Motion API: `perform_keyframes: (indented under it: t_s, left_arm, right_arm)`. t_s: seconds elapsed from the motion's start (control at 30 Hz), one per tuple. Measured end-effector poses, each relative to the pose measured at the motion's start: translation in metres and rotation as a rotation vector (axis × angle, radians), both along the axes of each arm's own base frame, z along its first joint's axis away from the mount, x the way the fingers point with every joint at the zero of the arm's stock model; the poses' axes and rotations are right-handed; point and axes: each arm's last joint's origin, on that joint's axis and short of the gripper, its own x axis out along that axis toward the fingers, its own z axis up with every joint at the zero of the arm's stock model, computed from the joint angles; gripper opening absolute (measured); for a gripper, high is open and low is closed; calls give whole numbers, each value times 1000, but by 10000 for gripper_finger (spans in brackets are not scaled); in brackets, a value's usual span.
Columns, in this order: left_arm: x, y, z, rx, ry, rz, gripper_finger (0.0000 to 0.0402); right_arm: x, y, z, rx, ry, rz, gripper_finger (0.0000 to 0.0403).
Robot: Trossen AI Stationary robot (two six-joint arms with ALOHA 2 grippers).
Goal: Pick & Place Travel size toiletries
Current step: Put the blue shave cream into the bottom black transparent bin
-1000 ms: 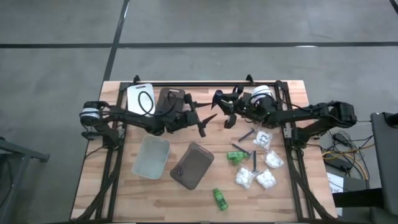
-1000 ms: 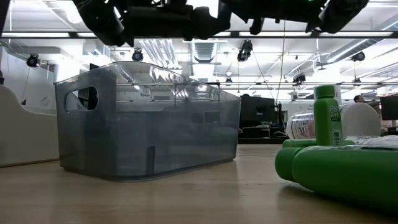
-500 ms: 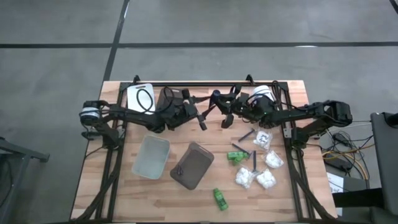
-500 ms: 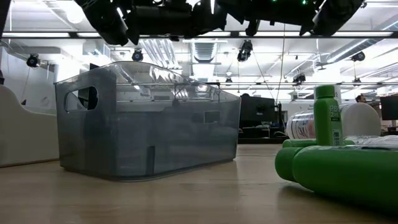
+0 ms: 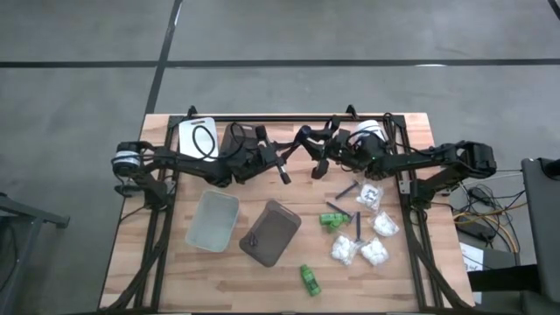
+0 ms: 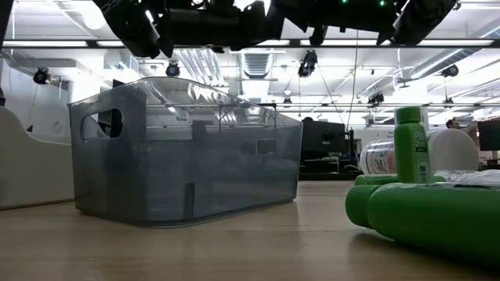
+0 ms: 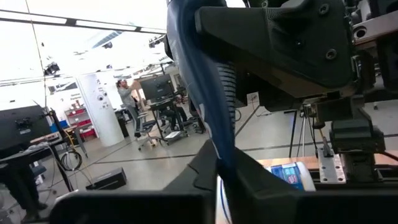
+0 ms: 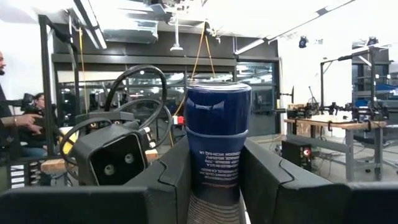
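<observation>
High over the table's far middle, my two grippers meet on one dark blue stick (image 8: 217, 124). My right gripper (image 5: 317, 162) is shut on it, and my left gripper (image 5: 284, 169) is shut on it from the other side. On the table's right part lie green bottles (image 5: 333, 219), white packets (image 5: 359, 252) and more dark sticks (image 5: 347, 188). Another green bottle (image 5: 310, 280) lies near the front edge. My left gripper pinches the stick's thin, flat part (image 7: 225, 163) between its two fingers, coming roughly level from the table's left. The stick rises out of the fingers, clear of the table. My right gripper pinches the stick's round body (image 8: 214, 186) between its two fingers, coming from the table's right. The capped end (image 8: 217, 99) stands free beyond the fingertips, and the stick is lifted clear.
A clear grey tray (image 5: 213, 220) and a brown tray (image 5: 270, 232) stand left of the middle. A white tray (image 5: 198, 138) sits at the far left. A white tub with a blue label (image 5: 367, 133) lies on its side at the far right. In the low view, green bottles (image 6: 422, 211) lie close by.
My left gripper's fingers stood wide apart a second ago and have shut on the dark blue stick that my right gripper holds up. Its wrist has rolled a little. Both arms have stayed in place.
</observation>
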Motion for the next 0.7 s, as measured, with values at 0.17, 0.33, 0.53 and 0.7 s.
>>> perform_keyframes:
  t_s: [0.17,0.33,0.53,0.7]
  left_arm:
    - [-4,0,2,-10,70,-6,12]
    - [-18,-3,10,-88,193,-71,5]
    - [-47,-7,20,-190,386,-116,6]
    - [-77,-12,26,-314,525,-180,6]
  right_arm:
    - [-3,1,0,11,66,1,126]
    - [-11,2,-1,24,176,5,160]
    - [-20,4,-3,46,305,10,208]
    - [-27,4,-10,69,434,9,239]
